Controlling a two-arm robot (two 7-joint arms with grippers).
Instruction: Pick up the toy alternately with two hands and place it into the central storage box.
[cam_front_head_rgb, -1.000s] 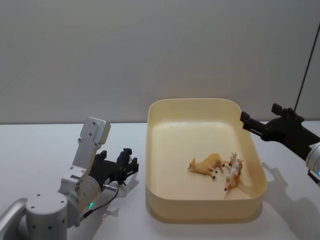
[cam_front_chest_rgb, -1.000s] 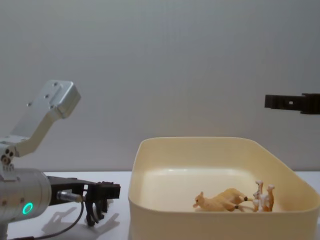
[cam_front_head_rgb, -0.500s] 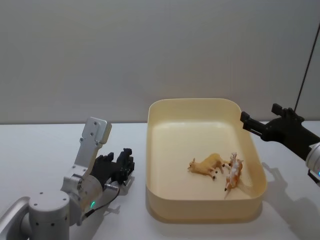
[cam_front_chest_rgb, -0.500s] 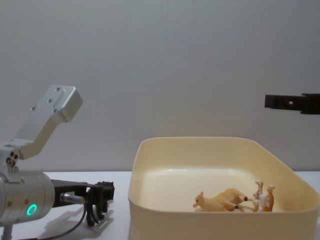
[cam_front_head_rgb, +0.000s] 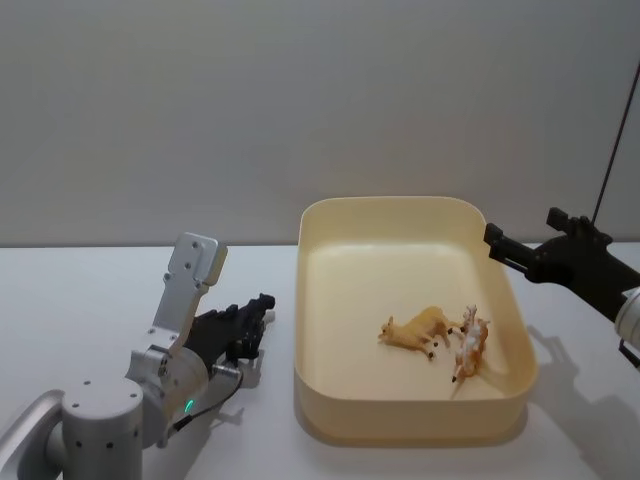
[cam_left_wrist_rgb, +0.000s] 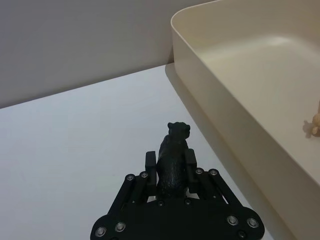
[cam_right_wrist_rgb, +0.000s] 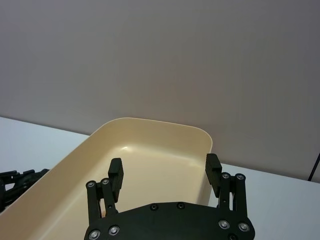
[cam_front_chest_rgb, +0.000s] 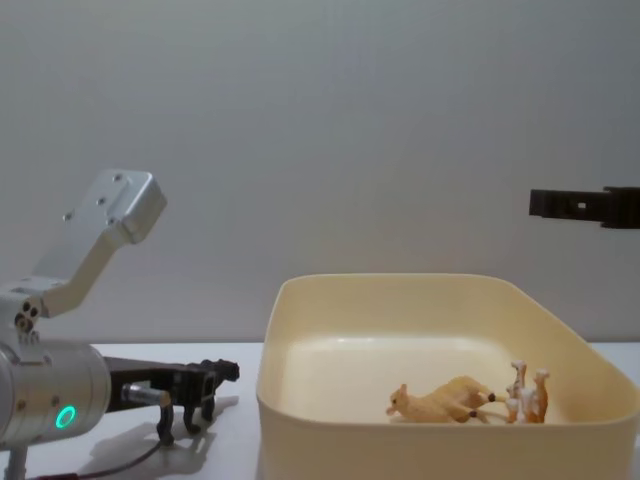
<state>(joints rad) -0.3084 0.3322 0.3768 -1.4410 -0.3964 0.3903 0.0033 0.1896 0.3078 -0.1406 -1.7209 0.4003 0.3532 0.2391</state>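
One small black toy animal (cam_left_wrist_rgb: 173, 159) sits pinched across its body between the fingers of your left gripper (cam_left_wrist_rgb: 170, 162), just above the white table (cam_left_wrist_rgb: 75, 145) and just beside the near left wall of the cream box (cam_front_head_rgb: 410, 425). It looks like hard moulded plastic — light, stiff and probably a little slick — so the grip across the trunk, with head and legs sticking out, seems the right place to hold it; the thin legs would likely twist or slip out. You should expect it to drop cleanly and perhaps bounce when let go. Inside the box, toward its right side, a tan animal (cam_front_head_rgb: 415, 330) lies on its side with a spotted orange-and-white one (cam_front_head_rgb: 467, 345) touching it. Your right gripper (cam_right_wrist_rgb: 165, 175) hangs with its jaws spread wide and empty above the box's right rim — well apart from the left arm.
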